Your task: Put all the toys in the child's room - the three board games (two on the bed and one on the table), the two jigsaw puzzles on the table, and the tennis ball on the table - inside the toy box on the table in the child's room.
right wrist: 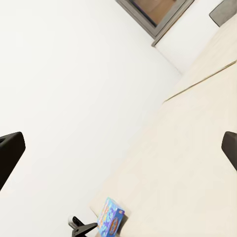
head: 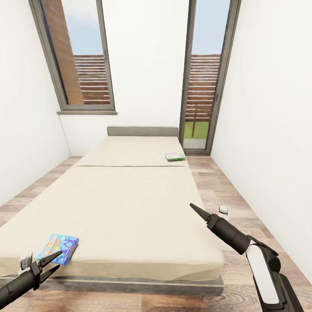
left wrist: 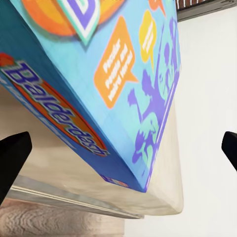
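Note:
A blue board game (head: 58, 248) lies flat at the near left corner of the bed (head: 130, 203). My left gripper (head: 51, 263) hovers open just in front of that box, its fingers apart and touching nothing. Up close, the blue board game (left wrist: 103, 74) looms between the left fingertips (left wrist: 12, 155). A green and white board game (head: 175, 157) rests far off near the bed's right edge, by the headboard. My right gripper (head: 197, 210) hangs open over the bed's right side and holds nothing; its fingertips (right wrist: 10, 153) stand wide apart. The table, toy box, jigsaw puzzles and tennis ball are out of view.
The bed spans most of the narrow room, white walls close on both sides. Strips of wood floor (head: 234, 195) run along its right side and foot. The small white object (head: 223, 210) at the right is the camera on my right wrist. Tall windows (head: 208, 78) stand behind the headboard.

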Available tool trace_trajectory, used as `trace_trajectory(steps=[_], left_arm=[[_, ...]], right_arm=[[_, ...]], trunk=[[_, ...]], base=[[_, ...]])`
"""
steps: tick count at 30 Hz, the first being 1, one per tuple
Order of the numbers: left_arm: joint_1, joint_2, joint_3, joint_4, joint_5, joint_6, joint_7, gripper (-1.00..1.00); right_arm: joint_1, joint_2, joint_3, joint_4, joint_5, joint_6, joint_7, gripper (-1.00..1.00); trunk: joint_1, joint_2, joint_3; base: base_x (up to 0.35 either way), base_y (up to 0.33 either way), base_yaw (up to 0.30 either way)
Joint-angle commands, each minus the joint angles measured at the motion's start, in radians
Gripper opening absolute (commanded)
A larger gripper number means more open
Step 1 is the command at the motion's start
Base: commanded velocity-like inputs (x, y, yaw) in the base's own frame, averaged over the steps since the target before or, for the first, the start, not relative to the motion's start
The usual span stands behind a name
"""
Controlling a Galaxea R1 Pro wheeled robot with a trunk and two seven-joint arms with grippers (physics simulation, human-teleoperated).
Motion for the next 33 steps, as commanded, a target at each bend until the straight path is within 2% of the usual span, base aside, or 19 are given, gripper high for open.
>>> trace_trajectory(steps=[1, 23, 24, 33], left_arm=[[-0.005, -0.006, 0.007, 0.000, 0.011, 0.004, -0.001, 1.00], [-0.005, -0.006, 0.007, 0.000, 0.011, 0.004, -0.001, 1.00], [-0.005, -0.006, 0.006, 0.000, 0.011, 0.004, -0.001, -1.00], [-0.005, -0.006, 0.006, 0.000, 0.011, 0.005, -0.001, -1.00]], right_arm=[[-0.001, 0.000, -0.001, 0.000, -0.004, 0.006, 0.001, 1.00], [-0.001, 0.000, -0.001, 0.000, -0.004, 0.006, 0.001, 1.00], [-0.001, 0.000, -0.001, 0.000, -0.004, 0.006, 0.001, 1.00], [-0.001, 0.000, 0.000, 0.000, -0.004, 0.006, 0.001, 1.00]], trunk=[[0.000, 0.000, -0.001], [0.000, 0.000, -0.001], [0.000, 0.000, -0.001], [0.000, 0.000, -0.001]], base=[[0.000, 0.000, 0.000], [0.000, 0.000, 0.000], [0.000, 0.000, 0.000], [0.000, 0.000, 0.000]])
